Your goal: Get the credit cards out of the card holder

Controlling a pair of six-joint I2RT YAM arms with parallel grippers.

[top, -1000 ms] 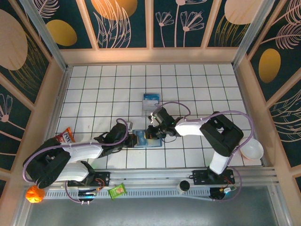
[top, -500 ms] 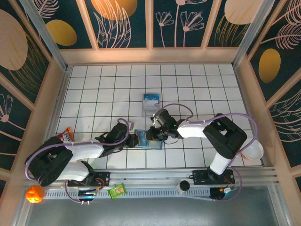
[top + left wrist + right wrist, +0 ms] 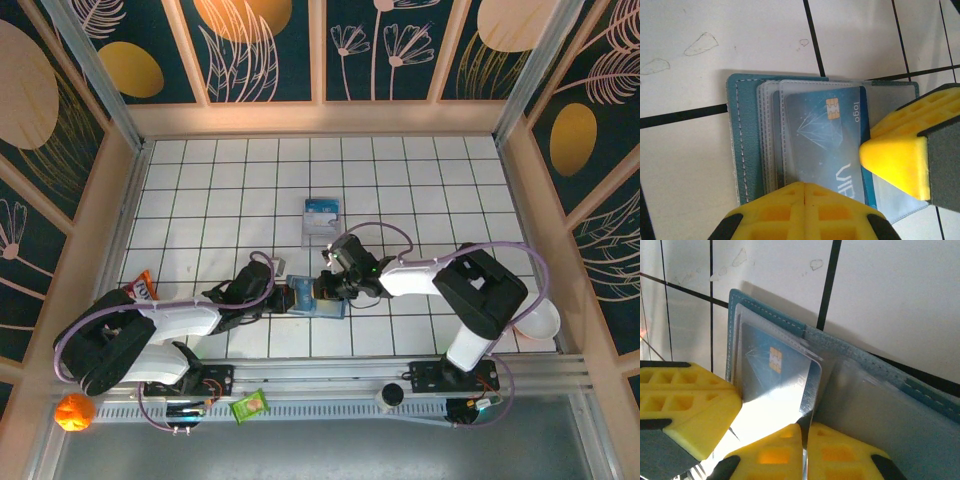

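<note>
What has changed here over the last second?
The right pincer slid slightly toward the near edge, over the card holder; it now pinches the blue card by a corner. The left pincer nudged slightly right, shut, pressing on the holder. The clear case and white bowl stayed put.

The blue credit card [image 3: 825, 135] reads "logo" and a partial "VI".

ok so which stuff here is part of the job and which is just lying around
Job:
card holder
card

Lying about:
clear case
bowl
snack bag
orange
green packet
</note>
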